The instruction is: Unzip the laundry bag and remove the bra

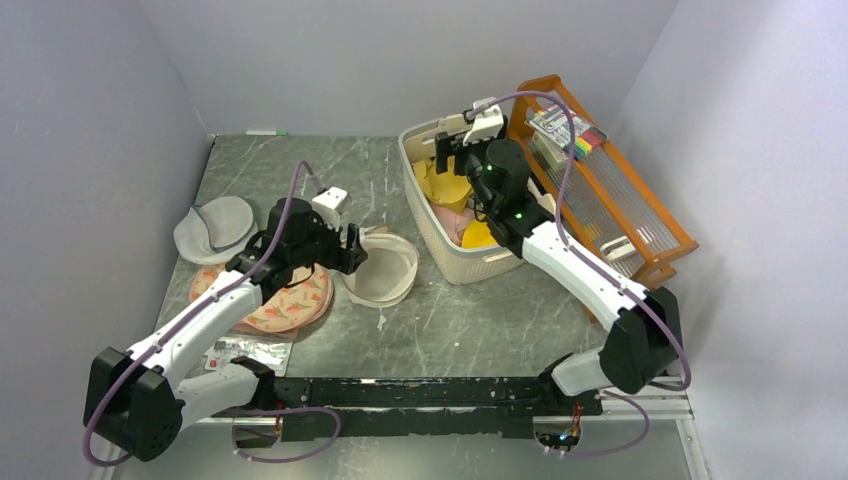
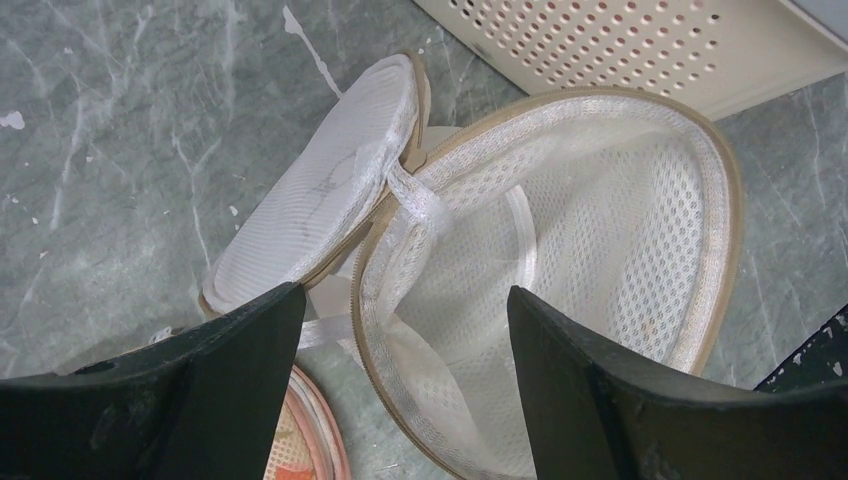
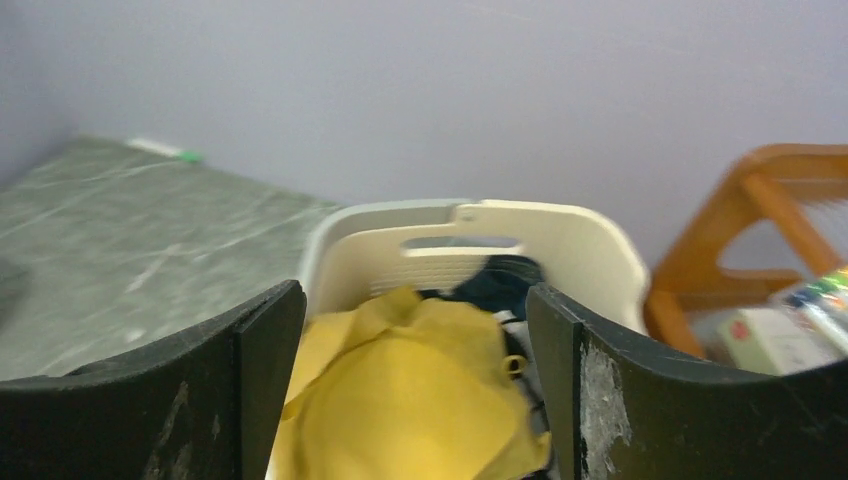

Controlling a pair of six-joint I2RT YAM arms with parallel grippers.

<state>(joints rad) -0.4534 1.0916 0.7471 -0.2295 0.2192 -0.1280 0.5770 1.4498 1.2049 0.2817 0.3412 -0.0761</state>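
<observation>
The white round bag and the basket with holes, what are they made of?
The laundry bag looks like soft white mesh fabric: tiny see-through holes, tan cloth trim round its rim. The basket looks like hard cream plastic: smooth, stiff walls with neat rows of holes.

The left arm (image 1: pixel 200 320) reaches forward with its elbow low. The left end effector (image 1: pixel 350 250) hangs over the left edge of the laundry bag (image 1: pixel 385 265), fingers spread wide and gripping nothing. The right arm (image 1: pixel 580 265) stretches well beyond and right of that bag. The right end effector (image 1: pixel 452 152) points level, fingers also parted.
</observation>
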